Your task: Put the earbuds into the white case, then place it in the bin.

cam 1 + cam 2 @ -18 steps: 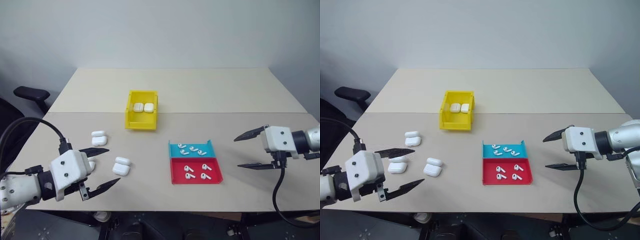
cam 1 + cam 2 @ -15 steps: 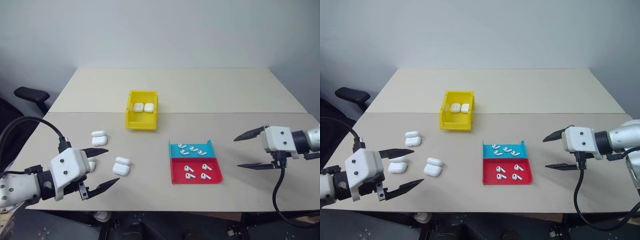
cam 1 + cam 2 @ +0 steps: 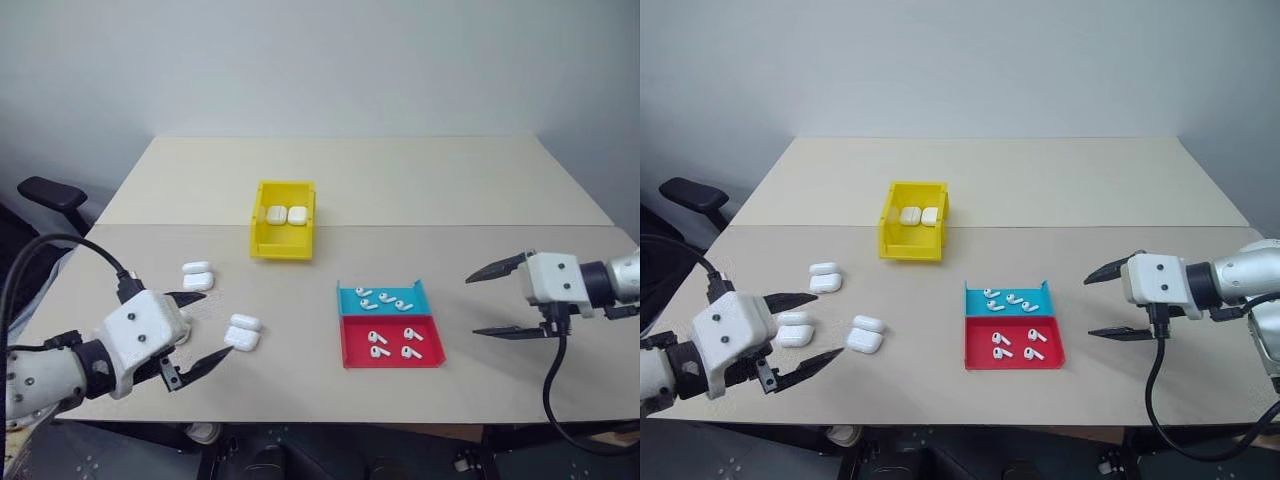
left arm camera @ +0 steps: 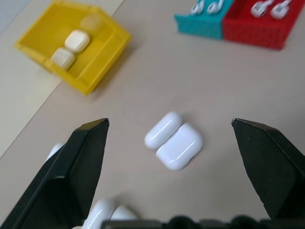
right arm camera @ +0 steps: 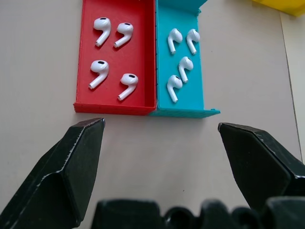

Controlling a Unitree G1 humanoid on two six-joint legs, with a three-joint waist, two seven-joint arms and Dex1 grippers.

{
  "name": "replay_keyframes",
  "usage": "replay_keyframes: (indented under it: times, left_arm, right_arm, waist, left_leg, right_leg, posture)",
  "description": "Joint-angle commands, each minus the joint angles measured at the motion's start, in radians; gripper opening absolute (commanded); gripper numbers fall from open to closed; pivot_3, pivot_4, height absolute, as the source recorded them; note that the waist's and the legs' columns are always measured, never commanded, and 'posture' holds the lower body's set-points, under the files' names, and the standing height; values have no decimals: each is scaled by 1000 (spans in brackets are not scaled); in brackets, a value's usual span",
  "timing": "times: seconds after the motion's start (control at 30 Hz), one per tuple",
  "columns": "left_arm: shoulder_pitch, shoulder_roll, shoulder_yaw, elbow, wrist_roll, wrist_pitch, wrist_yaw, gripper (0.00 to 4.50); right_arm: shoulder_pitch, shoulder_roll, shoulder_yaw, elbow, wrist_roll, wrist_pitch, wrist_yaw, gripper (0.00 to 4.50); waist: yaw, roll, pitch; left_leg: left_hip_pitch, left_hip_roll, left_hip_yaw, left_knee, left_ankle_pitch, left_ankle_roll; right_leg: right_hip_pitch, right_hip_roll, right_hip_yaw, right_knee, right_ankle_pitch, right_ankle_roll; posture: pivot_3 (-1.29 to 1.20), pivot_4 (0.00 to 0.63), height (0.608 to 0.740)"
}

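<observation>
Several white earbuds lie in a red tray, and several more in the blue tray joined to it. A white case lies with its lid swung open on the table in front of my open left gripper, not touching it. Two more open cases lie nearby at the left. The yellow bin stands behind them and holds two shut cases. My right gripper hovers open and empty to the right of the trays.
A black chair arm stands off the table's left side. A seam crosses the tabletop behind the trays. The table's front edge runs just under both grippers.
My left gripper has tilted and edged a little away from the open case in front of it. The right gripper has stayed where it was.
</observation>
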Motion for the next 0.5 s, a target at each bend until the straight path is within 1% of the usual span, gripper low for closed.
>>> replay_keyframes:
  times: [0.03,0.13,0.23,0.27,0.3,0.33,0.4,0.5]
  left_arm:
    - [-30,28,22,-66,-16,158,67,4500]
    - [-94,74,11,-97,-67,369,116,4500]
    - [-313,64,-4,-63,-143,677,174,4500]
    - [-371,58,-11,-59,-155,756,181,4500]
    - [-419,58,-37,-7,-158,814,225,4500]
    - [-441,59,-57,40,-164,842,273,4500]
    - [-453,72,-82,141,-226,861,365,4500]
    - [-462,80,-87,198,-354,861,491,4500]
  right_arm:
    - [-12,-13,-21,-23,15,2,3,4434]
    - [24,-22,-27,-49,21,17,2,4434]
    - [47,-29,-33,-68,21,33,-5,4434]
    - [53,-31,-36,-75,22,38,-7,4434]
    - [60,-34,-38,-80,23,44,-9,4434]
    - [68,-36,-40,-87,23,52,-11,4434]
    - [83,-38,-41,-102,22,69,-20,4434]
    - [103,-35,-41,-129,24,91,-34,4434]
  waist:
    - [0,0,0]
    - [1,0,0]
    - [5,-1,1]
    - [4,-1,1]
    - [2,-1,1]
    - [2,-1,1]
    - [-5,-1,1]
    - [-8,-3,2]
  left_leg:
    - [0,0,0,0,0,0]
    - [0,0,0,0,0,0]
    - [0,0,-1,1,0,0]
    - [0,0,-2,1,0,0]
    - [0,0,-2,1,0,0]
    - [0,0,-2,1,0,0]
    - [0,0,-2,1,0,0]
    - [0,1,-3,0,0,0]
  right_leg:
    - [0,0,0,0,0,0]
    - [0,0,0,1,0,0]
    - [0,1,-1,1,0,0]
    - [0,1,-2,2,0,0]
    - [0,1,-1,2,0,0]
    - [0,1,-1,2,0,0]
    - [0,1,0,2,0,0]
    - [-1,3,1,3,0,0]
  posture:
    - [0,150,740]
    - [0,150,740]
    - [0,150,740]
    - [0,150,740]
    - [0,150,740]
    - [0,150,740]
    - [0,150,740]
    - [0,150,740]
